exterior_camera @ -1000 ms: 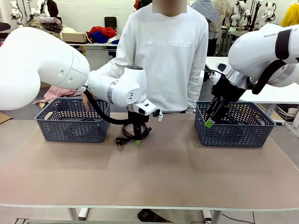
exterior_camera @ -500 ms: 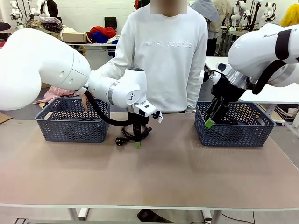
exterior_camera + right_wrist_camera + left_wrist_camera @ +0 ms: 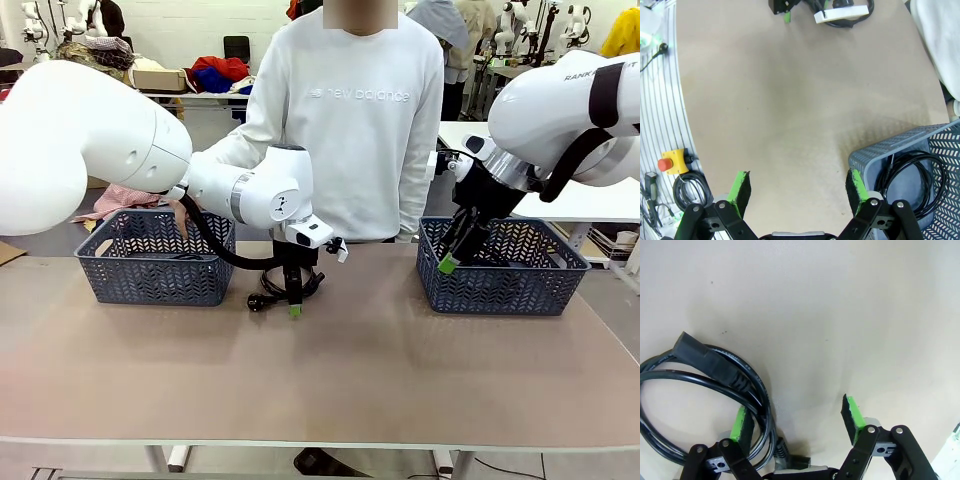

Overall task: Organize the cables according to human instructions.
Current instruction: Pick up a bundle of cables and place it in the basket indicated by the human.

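The left gripper (image 3: pixel 797 412) stands with its jaws apart over the smooth matte beige table (image 3: pixel 400 370). One green pad touches the glossy black coiled cable (image 3: pixel 700 385), which lies at eight o'clock in the left wrist view. The right gripper (image 3: pixel 799 192) is wide open, holding nothing. At five o'clock, another thin round cable loop (image 3: pixel 912 172) lies inside the perforated grey plastic basket (image 3: pixel 875 155).

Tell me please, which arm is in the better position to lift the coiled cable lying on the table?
The left. The left gripper is down at the coiled cable, with part of the coil between its open fingers. The right gripper hovers open at the right basket, far from this cable.
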Robot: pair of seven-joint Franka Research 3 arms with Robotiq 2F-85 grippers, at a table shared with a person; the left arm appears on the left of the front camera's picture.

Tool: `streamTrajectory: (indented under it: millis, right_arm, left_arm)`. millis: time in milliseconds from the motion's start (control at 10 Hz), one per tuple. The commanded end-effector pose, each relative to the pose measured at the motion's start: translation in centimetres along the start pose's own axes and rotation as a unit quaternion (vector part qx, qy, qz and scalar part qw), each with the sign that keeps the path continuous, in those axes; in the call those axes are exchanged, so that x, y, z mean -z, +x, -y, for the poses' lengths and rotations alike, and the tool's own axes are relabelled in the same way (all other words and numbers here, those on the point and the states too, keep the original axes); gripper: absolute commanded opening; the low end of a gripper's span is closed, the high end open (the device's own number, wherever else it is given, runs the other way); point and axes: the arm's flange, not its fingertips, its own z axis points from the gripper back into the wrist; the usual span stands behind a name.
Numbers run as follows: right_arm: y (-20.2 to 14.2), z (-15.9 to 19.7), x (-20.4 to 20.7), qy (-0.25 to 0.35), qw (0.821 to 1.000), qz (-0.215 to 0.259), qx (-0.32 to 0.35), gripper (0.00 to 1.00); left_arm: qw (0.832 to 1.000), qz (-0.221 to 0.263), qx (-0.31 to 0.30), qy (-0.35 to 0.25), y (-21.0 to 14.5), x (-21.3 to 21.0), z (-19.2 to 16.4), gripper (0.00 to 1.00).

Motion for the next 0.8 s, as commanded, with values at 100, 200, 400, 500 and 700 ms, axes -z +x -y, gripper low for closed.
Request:
streamTrajectory:
  millis: [100,200,400,500,700]
  right_arm:
    - [0.15,-0.03,-0.17,-0.003,1.000,0.001,0.000,1.00]
    - [0.15,-0.03,-0.17,-0.003,1.000,0.001,0.000,1.00]
    - [0.15,-0.03,-0.17,-0.003,1.000,0.001,0.000,1.00]
    - [0.15,-0.03,-0.17,-0.003,1.000,0.001,0.000,1.00]
    - [0.15,-0.03,-0.17,-0.003,1.000,0.001,0.000,1.00]
  left_arm:
    - [1.000,0.004,0.003,-0.010,0.06,-0.25,-0.38,0.69]
    - [1.000,0.004,0.004,-0.009,0.04,-0.27,-0.36,0.60]
    - [1.000,0.008,0.006,-0.011,0.02,-0.39,-0.22,0.43]
    - [1.000,0.009,0.007,-0.009,0.06,-0.55,-0.12,0.37]
    - [1.000,0.009,0.005,-0.006,-0.03,-0.75,-0.08,0.20]
